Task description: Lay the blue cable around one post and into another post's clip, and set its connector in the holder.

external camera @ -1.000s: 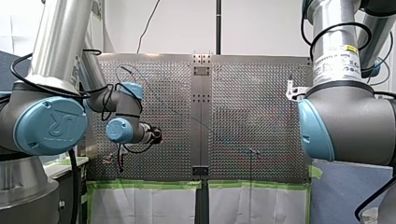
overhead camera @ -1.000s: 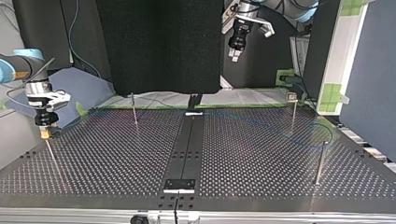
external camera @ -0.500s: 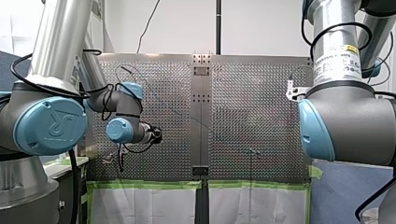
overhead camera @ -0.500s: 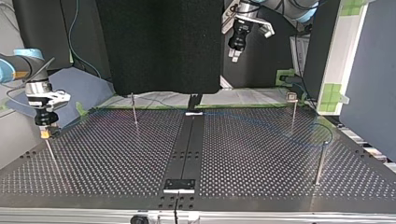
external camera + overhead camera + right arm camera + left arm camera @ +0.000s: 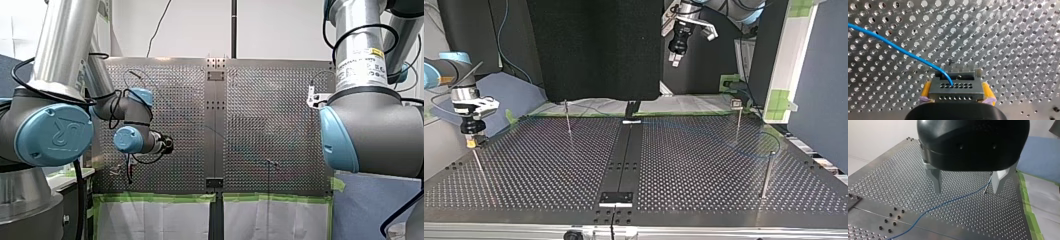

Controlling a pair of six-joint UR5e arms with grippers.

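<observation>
Nothing was seen to shift over the last second; connector gripped, not yet seated.
The connector [image 5: 956,86] was pinched between the yellow pads [image 5: 926,91] of my right gripper [image 5: 956,93], held just above a post [image 5: 479,165] at the top view's left. The blue cable [image 5: 898,48] was led from it, slack over the table [image 5: 1010,37]. My left gripper [image 5: 966,191] was held high, fingers spread, empty. Farther off, the cable's loop near a far post [image 5: 768,172] was too faint to be traced; clip and holder could not be made out.
</observation>
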